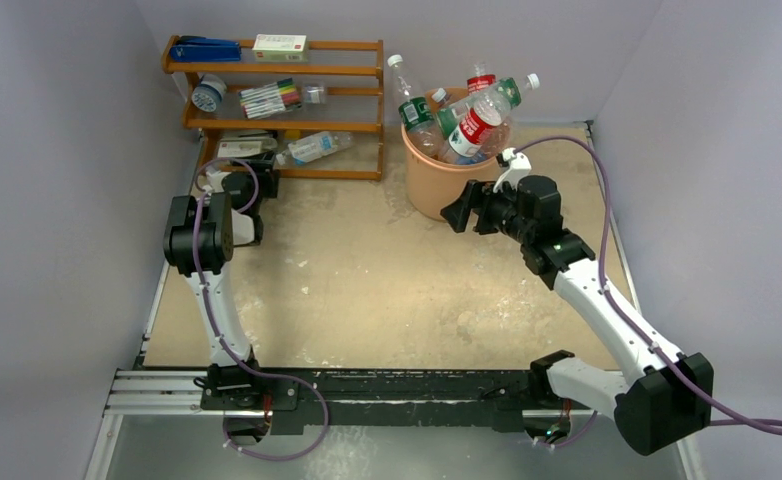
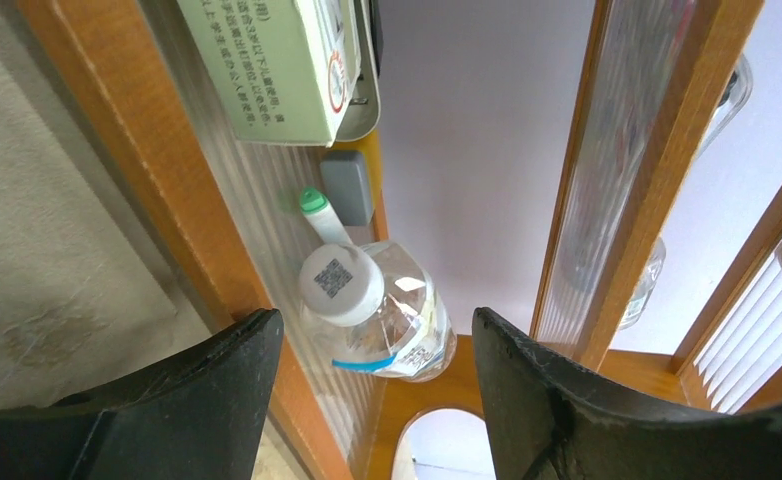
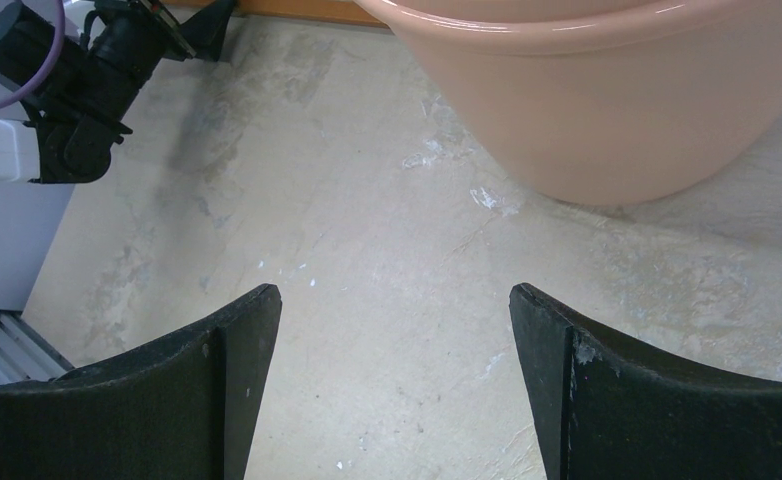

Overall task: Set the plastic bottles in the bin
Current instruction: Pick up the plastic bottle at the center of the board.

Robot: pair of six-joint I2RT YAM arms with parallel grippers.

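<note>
A clear plastic bottle (image 1: 317,147) with a white cap and a blue-edged label lies on the bottom board of the wooden shelf (image 1: 347,44). In the left wrist view this bottle (image 2: 407,320) points its cap at me, just beyond my fingertips. My left gripper (image 2: 375,325) is open at the shelf's lower left end (image 1: 270,172), holding nothing. The orange-peach bin (image 1: 437,180) stands at the back, heaped with several bottles (image 1: 472,125). My right gripper (image 1: 455,213) hovers open over the table in front of the bin (image 3: 587,100), with nothing between its fingers (image 3: 237,350).
The shelf also holds a blue stapler (image 1: 207,48), a small box (image 1: 280,45), marker pens (image 1: 270,98) and a round white object (image 1: 207,95). Beside the bottle lie a green box (image 2: 277,60) and a green-capped marker (image 2: 317,205). Grey walls close in on three sides.
</note>
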